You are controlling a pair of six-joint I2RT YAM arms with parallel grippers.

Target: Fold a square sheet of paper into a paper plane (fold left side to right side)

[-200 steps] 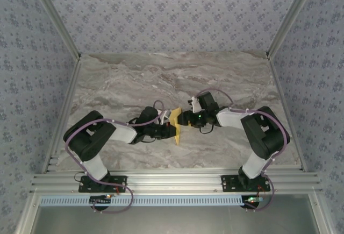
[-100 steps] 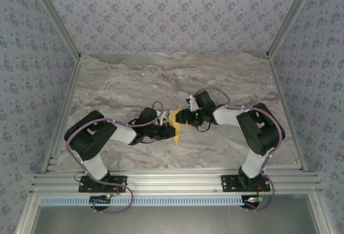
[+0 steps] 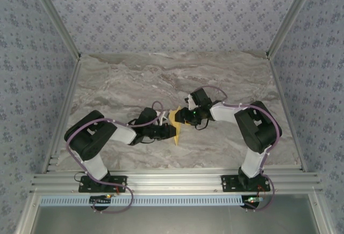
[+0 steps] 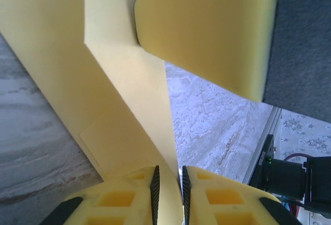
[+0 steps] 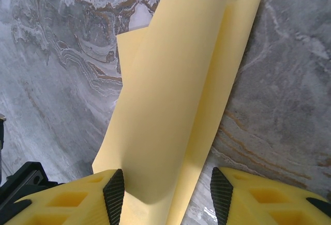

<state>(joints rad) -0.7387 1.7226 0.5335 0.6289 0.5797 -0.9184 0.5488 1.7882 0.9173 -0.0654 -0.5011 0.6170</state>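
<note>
Two arms: both reach in to the middle of the marble table (image 3: 134, 78), their wrists almost meeting over the paper.
Sheet of paper (image 3: 175, 122): yellow-orange and partly folded, it lies between the two grippers at the table's centre. Its flaps are lifted and tilted rather than flat, and a narrow end points toward the near edge.
Left gripper (image 3: 170, 132): comes at the sheet from the left, at its nearer part.
Left fingers (image 4: 124, 204): the black pads stand only a thin slit apart, with an edge of the paper running down between them. Whether they pinch it cannot be told.
Right gripper (image 5: 168, 194): meets the sheet from the right, at its farther part.
Right fingers (image 5: 77, 199): clearly apart, one on each side of the folded strip. One pad sits just beside the paper and the other stands a little off it.
Foam contact: in the left wrist view, a yellow foam finger (image 4: 207, 33) of the right gripper touches the edge of an upper flap.
Layers: two overlapping flaps, with a crease running along their length.
</note>
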